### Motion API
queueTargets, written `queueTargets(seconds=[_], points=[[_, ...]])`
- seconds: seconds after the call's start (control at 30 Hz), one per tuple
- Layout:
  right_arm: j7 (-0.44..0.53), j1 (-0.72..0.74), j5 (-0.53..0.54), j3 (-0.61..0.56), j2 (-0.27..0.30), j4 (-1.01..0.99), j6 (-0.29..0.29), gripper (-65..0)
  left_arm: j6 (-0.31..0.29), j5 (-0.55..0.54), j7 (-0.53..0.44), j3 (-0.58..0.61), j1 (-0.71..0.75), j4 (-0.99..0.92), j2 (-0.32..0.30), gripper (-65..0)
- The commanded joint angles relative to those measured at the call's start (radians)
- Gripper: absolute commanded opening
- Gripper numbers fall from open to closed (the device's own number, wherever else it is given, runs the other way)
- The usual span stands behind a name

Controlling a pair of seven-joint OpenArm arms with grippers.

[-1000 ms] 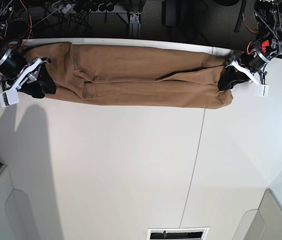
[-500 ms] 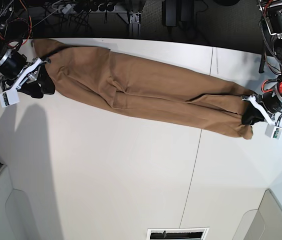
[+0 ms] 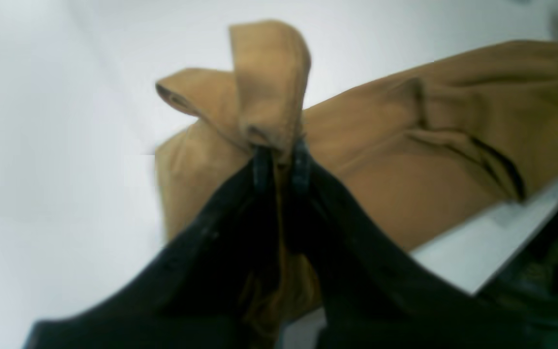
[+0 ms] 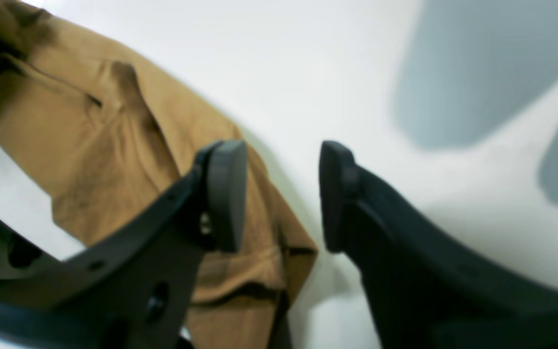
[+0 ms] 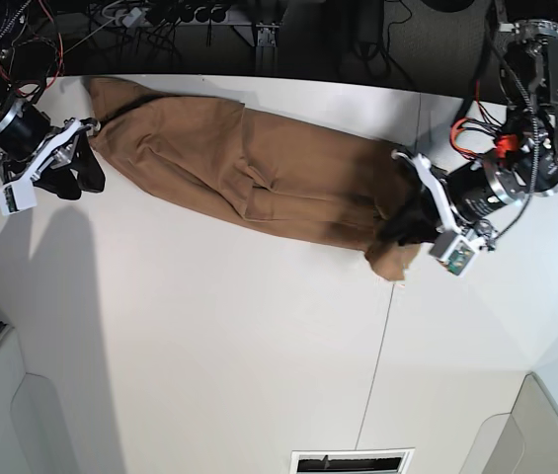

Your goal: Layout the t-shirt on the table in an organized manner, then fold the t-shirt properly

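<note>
The tan t-shirt (image 5: pixel 259 178), folded into a long strip, lies slanted across the back of the white table (image 5: pixel 209 336). My left gripper (image 5: pixel 397 235) is at the strip's right end. In the left wrist view this gripper (image 3: pixel 281 167) is shut on a bunched fold of the t-shirt (image 3: pixel 405 160), which sticks up past the fingertips. My right gripper (image 5: pixel 81 170) stands open beside the strip's left end. In the right wrist view that gripper (image 4: pixel 279 194) holds nothing, and its left pad hangs over a corner of the t-shirt (image 4: pixel 114 145).
A thin dark seam (image 5: pixel 382 346) crosses the table. Grey-white bins sit at the front left (image 5: pixel 2 415) and front right (image 5: pixel 545 434) corners. A vent slot (image 5: pixel 351 461) is at the front edge. Cables (image 5: pixel 160 15) hang behind the back edge.
My left gripper has carried the shirt's right end forward and then inward toward the middle, so the strip is shorter and slanted. The right gripper has barely moved and stays open.
</note>
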Motion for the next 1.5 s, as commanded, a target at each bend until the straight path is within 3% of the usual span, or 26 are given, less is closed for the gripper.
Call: queueTargets(seconds=[0.0,0.1,0.2,0.23,0.33,0.37,0.4,0.57,0.73,0.9,0.93,0.97,1.03,1.07,1.27,1.47], points=[[0.027,0.008,-0.005,0.006,0.004,0.014,-0.004,-41.2,0.013,0.013,-0.037,0.024,-0.013,0.011,0.013,-65.0],[0.026,0.008,-0.003,0.006,-0.021,0.014,-0.004,-41.2,0.012,0.094,-0.047,0.111,-0.015,-0.013,0.081,-65.0],[0.026,0.013,-0.002,0.006,-0.050,0.014,-0.005,-41.0,0.011,0.134,-0.069,0.172,-0.021,-0.063,0.108,-65.0],[0.026,0.013,-0.002,0.006,-0.058,0.014,-0.009,-40.9,0.011,0.149,-0.084,0.185,-0.021,-0.082,0.114,-61.3],[0.019,0.013,0.005,0.013,-0.074,0.014,-0.011,-31.9,0.012,0.154,-0.120,0.211,-0.020,-0.143,0.122,-30.5],[0.011,0.013,0.019,0.020,-0.074,0.014,-0.011,-27.8,0.013,0.153,-0.129,0.215,-0.020,-0.159,0.126,-24.6],[-0.003,0.013,0.035,0.034,-0.074,0.014,-0.011,-24.9,0.013,0.150,-0.129,0.218,-0.021,-0.170,0.130,-22.9],[-0.038,0.006,0.070,0.148,-0.074,0.014,-0.011,-23.4,0.010,-0.016,-0.123,0.219,-0.024,-0.169,0.130,-23.0],[-0.043,-0.058,0.072,0.235,-0.073,0.014,-0.011,-23.4,-0.054,-0.203,-0.117,0.218,-0.024,-0.161,0.131,-23.0],[-0.045,-0.128,0.072,0.242,-0.073,0.014,-0.011,-23.4,-0.054,-0.224,-0.095,0.194,-0.077,-0.156,0.130,-24.4],[-0.045,-0.138,0.072,0.242,-0.073,0.014,-0.011,-23.4,-0.054,-0.212,-0.092,0.172,-0.090,-0.155,0.130,-29.3],[-0.045,-0.143,0.073,0.242,-0.074,0.014,-0.011,-23.4,-0.054,-0.195,-0.086,0.143,-0.101,-0.155,0.130,-38.7],[-0.044,-0.154,0.075,0.242,-0.074,0.014,-0.011,-23.4,-0.054,-0.139,-0.071,0.082,-0.107,-0.155,0.126,-62.5],[-0.045,-0.153,0.076,0.242,-0.074,0.014,-0.011,-23.4,-0.054,-0.114,-0.067,0.055,-0.105,-0.156,0.121,-65.0],[-0.021,-0.150,0.084,0.241,-0.073,0.014,-0.011,-23.4,-0.054,-0.109,-0.025,0.014,-0.041,-0.156,0.045,-65.0],[-0.022,-0.150,0.084,0.241,-0.073,0.014,-0.011,-23.4,-0.054,-0.104,0.013,-0.003,0.042,-0.156,0.019,-65.0]])
